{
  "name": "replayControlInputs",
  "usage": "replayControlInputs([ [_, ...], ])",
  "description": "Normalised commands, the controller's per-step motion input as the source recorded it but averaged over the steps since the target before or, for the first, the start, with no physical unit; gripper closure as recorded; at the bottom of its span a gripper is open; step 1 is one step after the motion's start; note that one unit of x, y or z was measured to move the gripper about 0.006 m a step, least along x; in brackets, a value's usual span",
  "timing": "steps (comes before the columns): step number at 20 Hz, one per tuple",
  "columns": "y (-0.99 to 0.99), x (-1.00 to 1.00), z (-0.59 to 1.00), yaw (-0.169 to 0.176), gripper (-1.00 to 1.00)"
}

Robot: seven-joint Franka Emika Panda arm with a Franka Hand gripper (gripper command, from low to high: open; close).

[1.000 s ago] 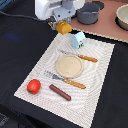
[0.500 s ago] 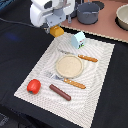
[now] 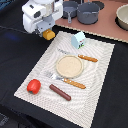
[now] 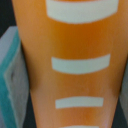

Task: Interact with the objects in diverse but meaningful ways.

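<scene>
My gripper (image 3: 47,31) hangs over the far corner of the striped placemat (image 3: 97,95), on the exterior view's left, shut on the yellow ridged bread piece (image 3: 48,35). In the wrist view the bread piece (image 4: 75,65) fills the picture, orange with pale stripes. The white-and-teal milk carton (image 3: 78,39) stands upright on the mat, to the right of the gripper in the exterior view. On the mat's near left corner lies the red tomato (image 3: 33,86), with the brown sausage (image 3: 60,92) beside it. The grey handled pot (image 3: 89,12) sits on the brown surface behind the mat.
A round tan plate (image 3: 69,65) lies mid-mat, with an orange-handled fork (image 3: 67,80) in front and a knife (image 3: 85,58) behind it. A smaller dark pot (image 3: 70,7) and a pale bowl (image 3: 123,17) stand at the back. Black cloth surrounds the mat.
The gripper has carried the bread piece toward the exterior view's left and slightly nearer, away from the milk carton. The other objects have not moved.
</scene>
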Motion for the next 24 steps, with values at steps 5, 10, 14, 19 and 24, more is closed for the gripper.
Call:
replayControlInputs([
  [5,0.25,0.24,-0.01,-0.01,1.0],
  [10,0.21,0.13,-0.08,-0.003,1.0],
  [14,0.17,0.05,-0.13,0.0,-1.0],
  [19,0.13,0.01,-0.15,0.0,-1.0],
  [24,0.11,0.01,-0.11,0.0,-1.0],
])
